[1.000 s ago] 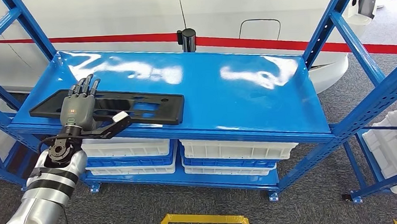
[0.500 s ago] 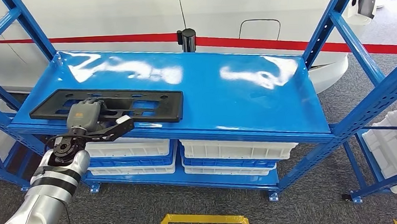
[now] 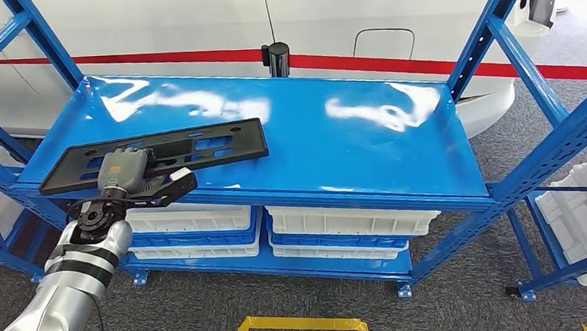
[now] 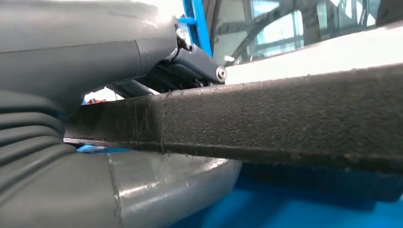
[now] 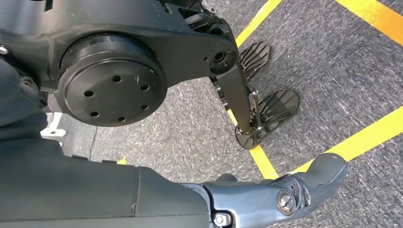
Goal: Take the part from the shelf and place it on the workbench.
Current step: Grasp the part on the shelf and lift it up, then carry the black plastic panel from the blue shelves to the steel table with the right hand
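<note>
On the glossy blue metal shelf (image 3: 335, 144), near its front left corner, the long flat black plastic part (image 3: 161, 151) with cut-out slots sits tilted, gripped at its left portion by the left hand (image 3: 124, 171), fingers above and thumb beneath. It looks light and fairly stiff, yet long enough to sag or swing from an off-centre hold, so a grip nearer the middle would likely steady it. Beside the robot's body, over grey carpet, the right hand (image 5: 266, 194) hangs holding nothing, fingers apparently loose.

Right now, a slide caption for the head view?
Left hand grips the black part, tilting it off the blue shelf.
</note>
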Robot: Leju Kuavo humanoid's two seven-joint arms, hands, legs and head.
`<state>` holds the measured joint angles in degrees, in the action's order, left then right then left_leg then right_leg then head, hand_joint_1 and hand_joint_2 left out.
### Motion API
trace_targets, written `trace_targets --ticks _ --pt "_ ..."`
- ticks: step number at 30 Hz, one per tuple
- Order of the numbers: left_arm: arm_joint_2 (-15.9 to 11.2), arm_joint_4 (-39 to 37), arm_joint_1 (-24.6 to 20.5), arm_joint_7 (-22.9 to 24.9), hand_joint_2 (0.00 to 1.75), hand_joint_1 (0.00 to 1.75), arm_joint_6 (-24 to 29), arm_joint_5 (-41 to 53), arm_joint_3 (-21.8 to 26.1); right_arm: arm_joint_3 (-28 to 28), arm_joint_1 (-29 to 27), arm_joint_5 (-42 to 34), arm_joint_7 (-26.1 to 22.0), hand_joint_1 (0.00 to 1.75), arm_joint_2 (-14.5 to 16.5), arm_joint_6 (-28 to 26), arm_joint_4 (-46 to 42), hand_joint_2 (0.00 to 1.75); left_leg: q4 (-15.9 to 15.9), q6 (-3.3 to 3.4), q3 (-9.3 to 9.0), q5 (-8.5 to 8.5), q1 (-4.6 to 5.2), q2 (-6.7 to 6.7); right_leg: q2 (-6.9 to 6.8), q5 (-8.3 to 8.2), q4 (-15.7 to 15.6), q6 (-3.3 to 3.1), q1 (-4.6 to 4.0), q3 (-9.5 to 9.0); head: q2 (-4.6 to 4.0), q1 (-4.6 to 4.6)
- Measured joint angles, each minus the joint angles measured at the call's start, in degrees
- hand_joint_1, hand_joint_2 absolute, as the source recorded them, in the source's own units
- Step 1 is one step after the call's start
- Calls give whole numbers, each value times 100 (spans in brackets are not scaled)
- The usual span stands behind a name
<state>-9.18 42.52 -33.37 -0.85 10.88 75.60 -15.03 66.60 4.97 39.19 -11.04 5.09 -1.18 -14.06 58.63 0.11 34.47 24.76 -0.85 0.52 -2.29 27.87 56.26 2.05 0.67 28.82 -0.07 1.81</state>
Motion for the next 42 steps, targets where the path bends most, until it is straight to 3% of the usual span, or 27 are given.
trace_targets --ticks 7,13,18,23,26,28,30,32,33,35,36,38,40,42 --pt "7 356 263 -287 0 175 1215 -142 46 1 -20 -20 -36 0 3 -36 8 0 0 0 5 0 0 0 0 0 0 0 1 5 0 -1" --pt "121 1447 733 -802 0 175 2164 -316 150 2 -25 -18 -53 0 31 -107 22 0 0 0 12 0 1 0 0 0 -1 0 2 13 0 0" --pt "228 2392 1052 -919 0 175 2227 -293 138 2 -24 -13 -67 0 60 -116 30 0 1 0 13 1 2 0 0 0 -2 0 2 13 0 0" --pt "260 2853 1186 -974 0 175 2220 -308 109 2 -19 -11 -81 0 100 -114 37 0 30 36 27 20 44 -4 -4 -16 -20 32 38 9 0 2" --pt "274 3003 1213 -975 0 175 2225 -286 101 2 -9 -11 -93 0 111 -114 38 0 -51 120 9 -42 26 -9 17 22 34 65 45 48 0 -1" --pt "299 3057 1215 -984 0 175 2240 -281 94 2 -8 -11 -99 0 111 -115 38 0 -116 179 -2 -97 -5 -11 111 258 452 37 48 259 0 -17" --pt "325 3071 1234 -998 0 175 2255 -284 91 2 -17 -10 -101 0 113 -115 44 0 -122 192 30 -119 0 -32 183 580 1256 4 53 654 0 -30" --pt "343 3074 1275 -1013 0 175 2260 -289 88 2 -25 -9 -101 0 112 -116 52 0 -120 174 57 -136 -4 -68 198 654 1710 56 66 903 0 -34" --pt "346 3074 1291 -1023 0 175 2260 -303 88 2 -25 -9 -101 0 108 -118 54 0 -118 159 64 -145 -13 -86 199 548 1599 113 79 868 0 -34" --pt "352 3082 1306 -1047 0 175 2269 -342 86 2 -21 -9 -99 0 98 -131 56 0 -109 111 75 -166 -35 -123 201 201 849 239 125 533 0 -37" --pt "356 3093 1305 -1055 0 175 2282 -356 86 2 -19 -9 -96 0 102 -142 58 0 -103 71 92 -180 -36 -144 222 54 499 257 127 355 0 -43" --pt "367 3117 1299 -1063 0 175 2317 -354 85 2 -18 -9 -78 0 111 -169 64 0 -83 -17 131 -220 -15 -179 268 -72 170 201 120 210 0 -44" --pt "374 3133 1301 -1063 0 175 2346 -345 84 2 -18 -10 -51 0 114 -196 68 0 -79 -91 161 -265 -11 -200 288 -102 191 101 110 258 0 -26" --pt "378 3148 1307 -1069 0 175 2361 -342 78 4 -13 -15 -16 0 113 -226 68 0 37 -136 229 -141 -33 -159 272 -146 197 2 129 309 0 -7"
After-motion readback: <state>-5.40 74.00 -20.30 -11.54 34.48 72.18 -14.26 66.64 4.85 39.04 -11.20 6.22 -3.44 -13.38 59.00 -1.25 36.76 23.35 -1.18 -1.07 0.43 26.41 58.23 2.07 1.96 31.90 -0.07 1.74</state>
